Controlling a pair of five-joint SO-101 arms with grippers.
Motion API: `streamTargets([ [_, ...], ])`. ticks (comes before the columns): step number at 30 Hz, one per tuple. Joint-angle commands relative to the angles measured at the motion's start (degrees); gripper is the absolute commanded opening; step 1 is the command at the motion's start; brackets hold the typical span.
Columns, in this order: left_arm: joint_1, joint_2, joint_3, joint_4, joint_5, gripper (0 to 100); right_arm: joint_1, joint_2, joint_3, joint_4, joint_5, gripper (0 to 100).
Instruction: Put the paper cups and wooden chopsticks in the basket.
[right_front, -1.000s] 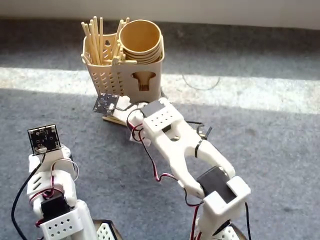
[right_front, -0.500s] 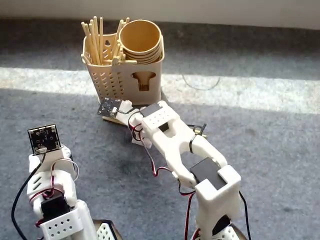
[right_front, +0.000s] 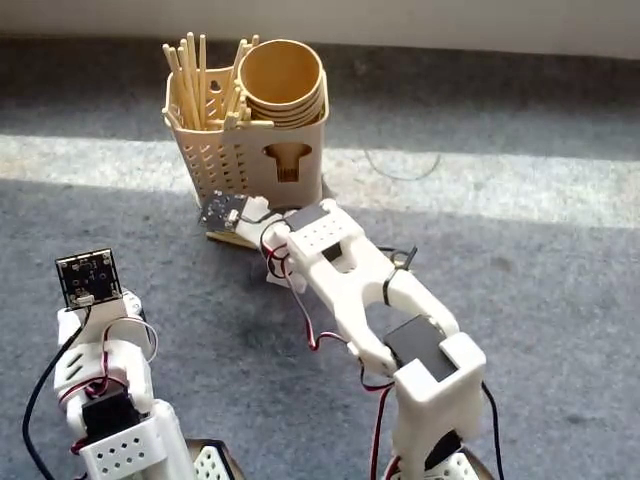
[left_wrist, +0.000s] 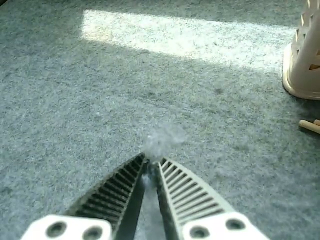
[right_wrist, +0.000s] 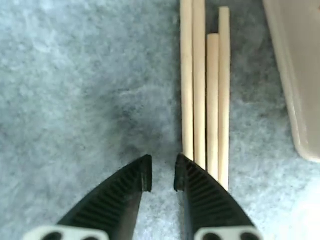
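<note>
Four wooden chopsticks (right_wrist: 205, 90) lie side by side on the grey tabletop (right_front: 520, 300), just beside the foot of the basket (right_front: 240, 165), which stands near the far edge. In the high view only a sliver of them (right_front: 222, 238) shows past the right arm's wrist. In the right wrist view two run out of the picture, and their near ends are hidden behind one finger of the right gripper (right_wrist: 162, 175). That pincer is slightly parted and grasps nothing; its gap sits over bare tabletop beside the sticks, and whether the finger touches them cannot be told. More chopsticks (right_front: 190, 80) stand upright in the basket's one compartment, and a nested stack of paper cups (right_front: 283, 80) fills the other; how many cups cannot be counted. The left gripper (left_wrist: 150, 165) hangs over the near left corner, well apart from the basket, its tips clenched on nothing.
</note>
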Motion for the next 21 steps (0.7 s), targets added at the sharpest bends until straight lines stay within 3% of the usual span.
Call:
streamTargets([
  [1, 1.5, -0.8, 1.1, -1.2, -0.5, 2, 1.1, -4.7, -0.1, 0.4, 0.7, 9.1],
  [9, 1.5, -0.8, 1.1, -1.3, -0.5, 2, 1.3, -6.0, 0.0, 0.0, 0.6, 9.1],
  [14, 1.5, -0.8, 1.1, -1.3, -0.5, 2, 2.2, -2.9, 0.1, -6.3, 0.7, 9.1],
  [21, 1.5, -0.8, 1.1, -1.3, -0.5, 2, 1.0, -0.1, 0.1, -4.2, 0.7, 9.1],
])
